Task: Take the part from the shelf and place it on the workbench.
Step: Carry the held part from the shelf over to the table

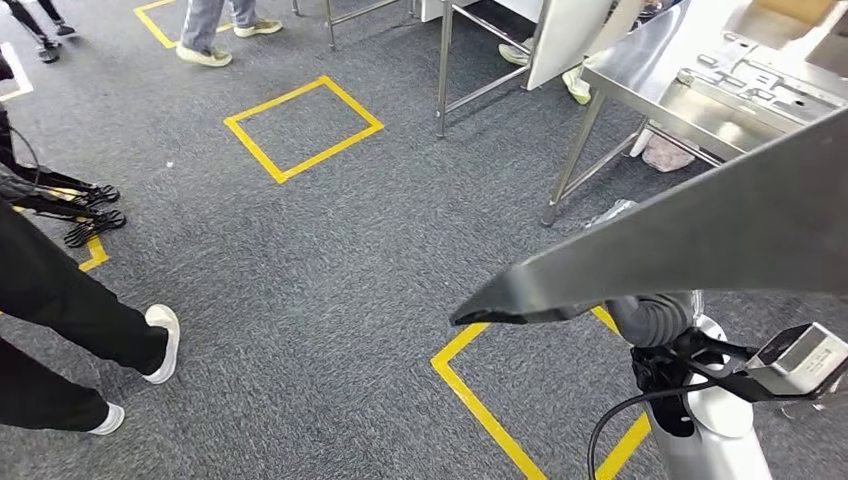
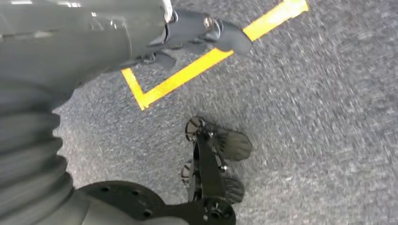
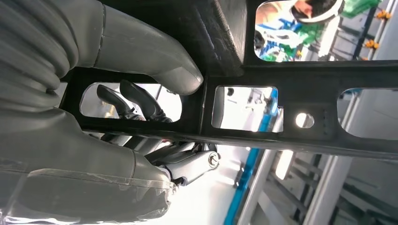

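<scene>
Right robot hand (image 3: 141, 112) grips dark metal part (image 1: 700, 240); left robot hand (image 2: 206, 33) empty, fingers apart. Steel table (image 1: 650, 90) far right; person's legs (image 1: 60, 300) left.

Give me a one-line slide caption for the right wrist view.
Right hand grips the dark cut-out metal part, fingers hooked through an opening.

Silver right arm (image 1: 712, 430) with black cable, grey ribbed wrist cover (image 2: 28, 154), dark fingers (image 3: 136, 101)

head view high, facing down at carpet (image 1: 330, 270); left wrist close above same carpet.
</scene>
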